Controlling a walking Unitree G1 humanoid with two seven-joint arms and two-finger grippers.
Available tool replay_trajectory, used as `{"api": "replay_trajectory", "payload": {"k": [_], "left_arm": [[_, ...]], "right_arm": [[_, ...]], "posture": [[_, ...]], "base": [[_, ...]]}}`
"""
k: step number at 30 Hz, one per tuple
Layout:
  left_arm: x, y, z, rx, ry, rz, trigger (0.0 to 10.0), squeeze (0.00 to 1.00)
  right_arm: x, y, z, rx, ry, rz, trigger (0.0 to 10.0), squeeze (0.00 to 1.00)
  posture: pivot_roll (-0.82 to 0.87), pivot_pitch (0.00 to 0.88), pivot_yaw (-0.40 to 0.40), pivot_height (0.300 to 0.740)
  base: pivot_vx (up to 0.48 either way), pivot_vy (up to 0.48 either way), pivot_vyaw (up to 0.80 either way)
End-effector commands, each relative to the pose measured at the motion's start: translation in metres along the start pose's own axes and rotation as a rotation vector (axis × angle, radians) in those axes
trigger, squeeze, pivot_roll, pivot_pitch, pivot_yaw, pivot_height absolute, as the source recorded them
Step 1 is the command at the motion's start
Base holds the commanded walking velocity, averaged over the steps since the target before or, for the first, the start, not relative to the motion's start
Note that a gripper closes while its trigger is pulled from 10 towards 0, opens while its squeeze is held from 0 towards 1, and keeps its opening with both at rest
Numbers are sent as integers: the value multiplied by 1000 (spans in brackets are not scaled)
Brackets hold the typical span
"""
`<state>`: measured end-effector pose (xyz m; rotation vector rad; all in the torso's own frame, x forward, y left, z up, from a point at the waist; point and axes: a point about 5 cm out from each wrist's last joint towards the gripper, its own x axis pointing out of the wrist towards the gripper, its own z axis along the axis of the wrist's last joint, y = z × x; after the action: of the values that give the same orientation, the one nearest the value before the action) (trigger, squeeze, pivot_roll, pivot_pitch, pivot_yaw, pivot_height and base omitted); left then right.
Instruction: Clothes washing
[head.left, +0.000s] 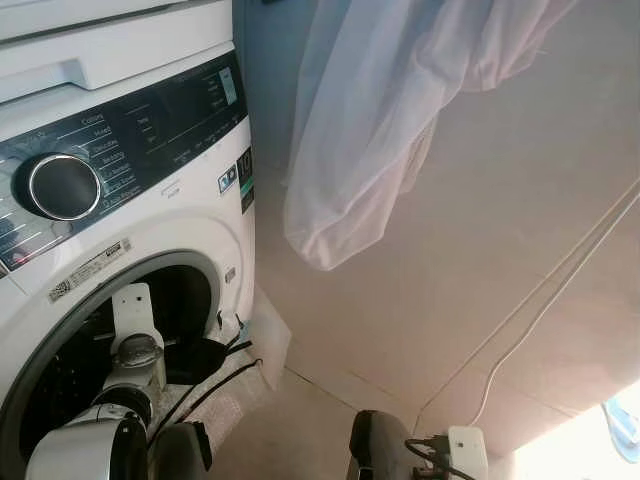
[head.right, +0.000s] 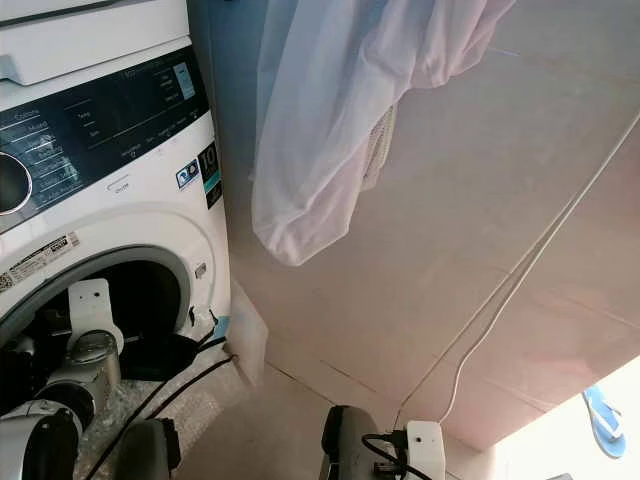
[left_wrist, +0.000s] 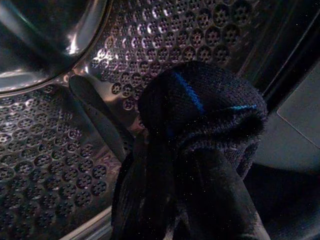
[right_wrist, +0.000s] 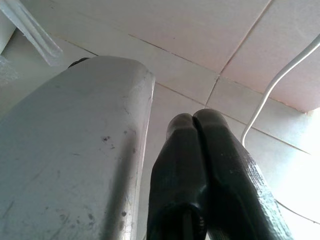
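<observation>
Perforated steel drum (left_wrist: 45, 150) surrounds my left gripper (left_wrist: 192, 165), its fingers pinching a dark blue-striped sock (left_wrist: 200, 107) inside the washing machine (head.left: 190, 215) at nine o'clock. Releasing near the door rim could spill it onto the floor; my right gripper (right_wrist: 200, 145) hangs idle, fingers pressed together.

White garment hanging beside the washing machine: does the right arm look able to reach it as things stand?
Probably yes. The right gripper hangs low over the tiled floor, fingers shut and empty, and nothing stands between it and the white garment; it would need a high lift.
</observation>
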<state>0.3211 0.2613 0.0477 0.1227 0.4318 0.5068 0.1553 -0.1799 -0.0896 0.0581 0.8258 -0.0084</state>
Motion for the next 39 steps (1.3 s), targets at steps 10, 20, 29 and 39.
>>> {"api": "replay_trajectory", "payload": {"k": [10, 20, 29, 39], "left_arm": [[1, -2, 6, -14, -10, -7, 10000, 0], [0, -10, 10, 21, -52, -72, 10000, 0], [-8, -21, 0, 65, -122, -164, 10000, 0], [-8, -19, 0, 69, -127, -143, 10000, 0]], "right_arm": [[-9, 17, -33, -4, 149, 60, 10000, 0], [-9, 17, -33, -3, 148, 60, 10000, 0], [-9, 17, -31, 17, 124, 52, 10000, 0], [-9, 16, -32, 1, 135, 51, 10000, 0]], "posture": [[140, 0, -108, 497], [143, 0, -109, 497], [140, 0, -109, 497], [143, 0, -112, 497]], "base": [[0, 0, 0], [0, 0, 0], [0, 0, 0], [0, 0, 0]]}}
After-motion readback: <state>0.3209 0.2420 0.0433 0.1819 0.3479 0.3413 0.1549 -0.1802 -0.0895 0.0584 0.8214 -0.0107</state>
